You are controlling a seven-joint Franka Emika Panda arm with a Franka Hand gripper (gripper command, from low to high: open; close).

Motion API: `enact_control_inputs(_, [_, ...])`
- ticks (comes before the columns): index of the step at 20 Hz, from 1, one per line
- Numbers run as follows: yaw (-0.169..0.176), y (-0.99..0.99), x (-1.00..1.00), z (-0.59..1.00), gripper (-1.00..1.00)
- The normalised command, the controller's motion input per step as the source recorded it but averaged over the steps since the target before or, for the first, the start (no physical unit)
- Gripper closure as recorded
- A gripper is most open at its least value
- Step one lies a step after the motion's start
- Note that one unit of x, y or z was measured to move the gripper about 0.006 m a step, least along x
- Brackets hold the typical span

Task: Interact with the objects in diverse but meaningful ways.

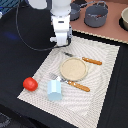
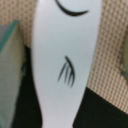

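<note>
On the black bench [image 1: 15, 50] a pale woven mat [image 1: 102, 62] carries a tan plate [image 1: 73, 69], a pale blue cup [image 1: 54, 90] and, at its edge, a small red tomato [image 1: 30, 84]. Grey pots [image 1: 96, 15] stand behind on a brown surface. The arm's fingers are partly open. A white flat piece [image 2: 62, 60] fills the blurred wrist view.
</note>
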Motion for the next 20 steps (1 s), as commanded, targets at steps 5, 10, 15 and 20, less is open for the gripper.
enact_control_inputs(5, [0.0,0.08,-0.11,-0.07,1.0])
enact_control_inputs(10, [0.001,0.23,-0.01,0.61,1.0])
enact_control_inputs(15, [-0.024,0.05,0.21,0.88,1.0])
enact_control_inputs(20, [-0.037,-0.17,0.52,0.56,1.0])
